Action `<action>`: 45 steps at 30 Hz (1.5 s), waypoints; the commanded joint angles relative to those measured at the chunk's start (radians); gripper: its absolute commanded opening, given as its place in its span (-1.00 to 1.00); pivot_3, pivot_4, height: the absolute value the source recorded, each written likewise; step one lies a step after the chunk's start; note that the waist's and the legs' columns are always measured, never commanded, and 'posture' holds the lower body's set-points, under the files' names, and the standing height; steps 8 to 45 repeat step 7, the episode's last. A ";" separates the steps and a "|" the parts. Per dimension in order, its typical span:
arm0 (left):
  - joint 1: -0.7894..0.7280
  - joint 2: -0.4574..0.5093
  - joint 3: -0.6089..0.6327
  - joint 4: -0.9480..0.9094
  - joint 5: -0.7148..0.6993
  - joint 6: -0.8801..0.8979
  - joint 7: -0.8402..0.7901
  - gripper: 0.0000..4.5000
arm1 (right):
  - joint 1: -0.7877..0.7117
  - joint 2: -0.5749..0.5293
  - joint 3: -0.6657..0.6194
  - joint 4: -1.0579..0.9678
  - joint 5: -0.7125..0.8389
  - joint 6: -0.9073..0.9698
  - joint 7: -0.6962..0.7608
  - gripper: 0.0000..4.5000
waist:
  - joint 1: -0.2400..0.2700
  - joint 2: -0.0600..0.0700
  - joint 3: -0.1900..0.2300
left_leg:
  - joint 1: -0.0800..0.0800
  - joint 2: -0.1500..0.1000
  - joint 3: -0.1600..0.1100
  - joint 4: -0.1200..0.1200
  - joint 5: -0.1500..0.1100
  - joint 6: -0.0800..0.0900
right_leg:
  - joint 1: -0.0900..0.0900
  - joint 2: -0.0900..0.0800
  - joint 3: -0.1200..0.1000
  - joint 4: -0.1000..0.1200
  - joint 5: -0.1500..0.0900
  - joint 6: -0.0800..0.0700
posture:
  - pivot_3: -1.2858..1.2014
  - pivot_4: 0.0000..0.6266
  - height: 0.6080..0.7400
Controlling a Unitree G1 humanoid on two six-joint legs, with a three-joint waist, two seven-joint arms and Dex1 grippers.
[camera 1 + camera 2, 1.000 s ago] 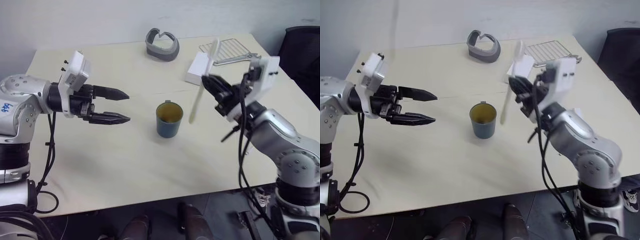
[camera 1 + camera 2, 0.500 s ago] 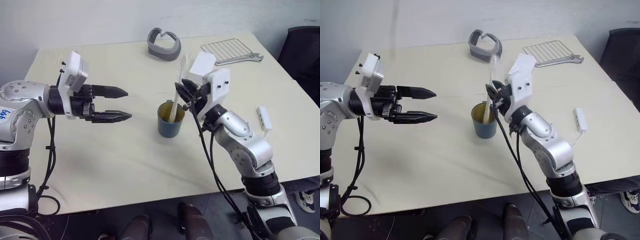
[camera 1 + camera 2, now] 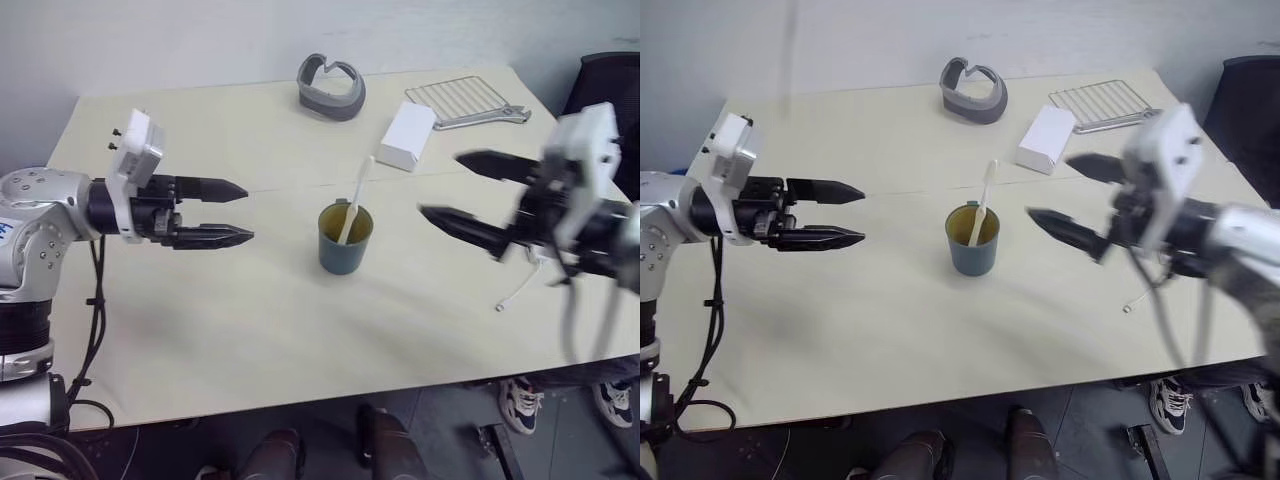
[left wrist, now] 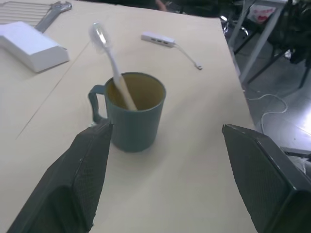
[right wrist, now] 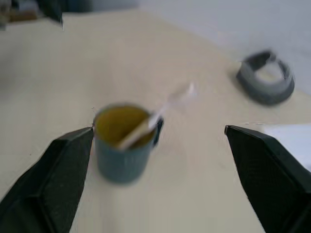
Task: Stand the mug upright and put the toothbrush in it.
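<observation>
The mug (image 3: 345, 238) stands upright near the middle of the table (image 3: 250, 330). The toothbrush (image 3: 354, 205) is inside it, with the handle down in the yellowish inside and the white bristle head up. It leans over the rim toward about one o'clock, to the far side of the table. In my left wrist view the mug's handle points to the far side of the table.

My left gripper (image 3: 238, 213) hangs over the table at about nine o'clock from the mug, well apart from it. Its two black fingers are spread and hold nothing; the tips point to the mug.

My right gripper (image 3: 440, 187) is at about three o'clock from the mug, also apart from it. Its fingers are wide apart and there is nothing between them. The toothbrush is free of them and rests only on the mug.

Far from me, at about twelve o'clock from the mug, a grey curved band (image 3: 330, 86) lies near the table's back edge. A white box (image 3: 409, 138) lies at about one o'clock, and behind it there is a wire rack (image 3: 461, 98) with a metal wrench (image 3: 490, 118) just beside it. In the left wrist view a white hub (image 4: 158, 39) with a thin cable (image 4: 186, 54) lies on the table beyond the mug.
</observation>
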 commanded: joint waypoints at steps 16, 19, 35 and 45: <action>-0.028 0.106 0.035 0.119 0.053 -0.112 -0.106 0.70 | 0.105 -0.118 -0.107 0.193 -0.138 -0.117 0.305 0.99 | -0.007 0.000 0.000 | 0.003 0.001 0.005 0.000 0.000 0.000 | 0.000 -0.001 0.004 0.001 0.000 0.000 | 0.03 -0.52 1.00; -0.028 0.106 0.035 0.119 0.053 -0.112 -0.106 0.70 | 0.105 -0.118 -0.107 0.193 -0.138 -0.117 0.305 0.99 | -0.007 0.000 0.000 | 0.003 0.001 0.005 0.000 0.000 0.000 | 0.000 -0.001 0.004 0.001 0.000 0.000 | 0.03 -0.52 1.00; -0.028 0.106 0.035 0.119 0.053 -0.112 -0.106 0.70 | 0.105 -0.118 -0.107 0.193 -0.138 -0.117 0.305 0.99 | -0.007 0.000 0.000 | 0.003 0.001 0.005 0.000 0.000 0.000 | 0.000 -0.001 0.004 0.001 0.000 0.000 | 0.03 -0.52 1.00; -0.028 0.106 0.035 0.119 0.053 -0.112 -0.106 0.70 | 0.105 -0.118 -0.107 0.193 -0.138 -0.117 0.305 0.99 | -0.007 0.000 0.000 | 0.003 0.001 0.005 0.000 0.000 0.000 | 0.000 -0.001 0.004 0.001 0.000 0.000 | 0.03 -0.52 1.00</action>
